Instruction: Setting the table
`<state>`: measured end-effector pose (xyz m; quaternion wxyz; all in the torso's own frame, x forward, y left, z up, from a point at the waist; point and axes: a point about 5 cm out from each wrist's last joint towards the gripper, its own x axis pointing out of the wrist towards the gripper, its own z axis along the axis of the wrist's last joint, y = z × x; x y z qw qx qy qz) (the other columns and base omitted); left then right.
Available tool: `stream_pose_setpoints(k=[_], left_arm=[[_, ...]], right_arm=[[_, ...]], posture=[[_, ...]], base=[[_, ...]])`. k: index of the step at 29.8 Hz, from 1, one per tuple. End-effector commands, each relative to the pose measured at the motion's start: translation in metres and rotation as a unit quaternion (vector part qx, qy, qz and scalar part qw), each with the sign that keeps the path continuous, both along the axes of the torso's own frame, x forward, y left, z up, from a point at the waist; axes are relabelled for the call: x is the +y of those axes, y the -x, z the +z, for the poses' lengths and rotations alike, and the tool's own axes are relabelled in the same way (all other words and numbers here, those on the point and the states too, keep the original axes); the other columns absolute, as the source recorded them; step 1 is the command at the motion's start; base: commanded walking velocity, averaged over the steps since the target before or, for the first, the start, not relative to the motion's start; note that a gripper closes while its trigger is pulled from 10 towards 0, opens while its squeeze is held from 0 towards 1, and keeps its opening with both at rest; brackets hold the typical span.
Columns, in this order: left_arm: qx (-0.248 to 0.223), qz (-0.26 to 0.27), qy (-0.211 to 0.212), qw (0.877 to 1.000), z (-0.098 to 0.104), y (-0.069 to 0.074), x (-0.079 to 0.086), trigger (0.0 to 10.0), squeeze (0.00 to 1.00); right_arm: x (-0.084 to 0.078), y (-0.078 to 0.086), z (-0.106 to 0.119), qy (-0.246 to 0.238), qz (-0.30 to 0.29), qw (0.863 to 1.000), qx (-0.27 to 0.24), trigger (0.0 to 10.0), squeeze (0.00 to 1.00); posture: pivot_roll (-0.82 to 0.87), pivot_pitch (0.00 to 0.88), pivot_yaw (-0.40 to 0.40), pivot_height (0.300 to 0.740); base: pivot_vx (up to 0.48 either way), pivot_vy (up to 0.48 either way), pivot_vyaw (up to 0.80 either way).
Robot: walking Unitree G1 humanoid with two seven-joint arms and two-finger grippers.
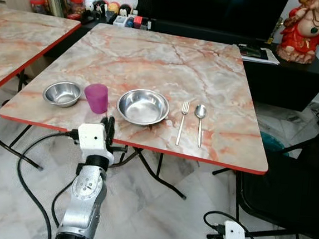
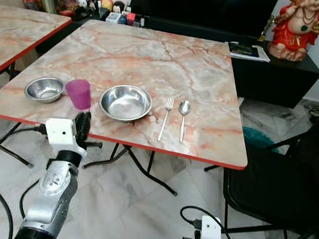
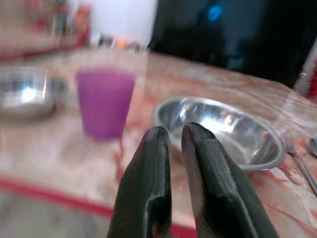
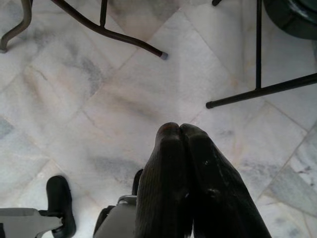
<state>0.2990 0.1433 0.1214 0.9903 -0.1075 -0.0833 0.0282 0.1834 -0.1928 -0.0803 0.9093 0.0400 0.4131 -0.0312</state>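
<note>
Marbled pink tabletop w/ red edge carried, in a row near its front edge: small steel bowl, purple plastic cup, large round steel bowl, steel fork, steel spoon. Left claw hovered at front edge, just before cup, fingers nearly together, holding nothing. Right claw hung over marble floor, fingers pressed together, empty.

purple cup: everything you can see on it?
The cup is translucent purple plastic by its look, tapered, with no handle. It stands upright and open-topped near the table's front edge, between the small bowl and the large bowl, touching neither. Nothing grips it; the left gripper is just in front.
</note>
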Motion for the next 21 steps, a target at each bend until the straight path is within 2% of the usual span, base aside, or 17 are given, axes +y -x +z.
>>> stream_pose_setpoints(k=[1,4,6,13,21], left_arm=[[0.020,0.003,0.028,0.999,-0.001,-0.004,0.003,10.0,1.00],[0.026,-0.008,0.025,0.999,-0.001,-0.009,0.005,10.0,1.00],[0.027,-0.012,0.046,0.999,-0.001,-0.009,0.004,10.0,1.00],[0.031,-0.043,0.067,0.996,0.001,-0.011,0.000,10.0,1.00],[0.028,-0.045,0.067,0.996,0.004,-0.015,0.001,10.0,1.00]], right_arm=[[-0.001,0.001,0.000,-0.001,-0.009,1.000,0.001,10.0,0.00],[0.000,0.004,-0.002,-0.001,-0.011,1.000,0.004,10.0,0.00],[0.000,0.005,-0.002,-0.001,-0.012,1.000,0.005,10.0,0.00],[0.000,0.006,-0.003,-0.002,-0.012,1.000,0.008,10.0,0.00],[0.001,0.004,-0.002,-0.003,-0.014,1.000,0.005,10.0,0.00]], posture=[[-0.02,0.044,-0.045,0.740],[-0.02,0.045,-0.041,0.740],[-0.02,0.044,-0.038,0.740],[-0.02,0.046,-0.036,0.740],[-0.02,0.044,-0.033,0.740]], base=[[0.000,0.000,0.00],[0.000,0.000,0.00],[0.000,0.000,0.00],[0.000,0.000,0.00],[0.000,0.000,0.00]])
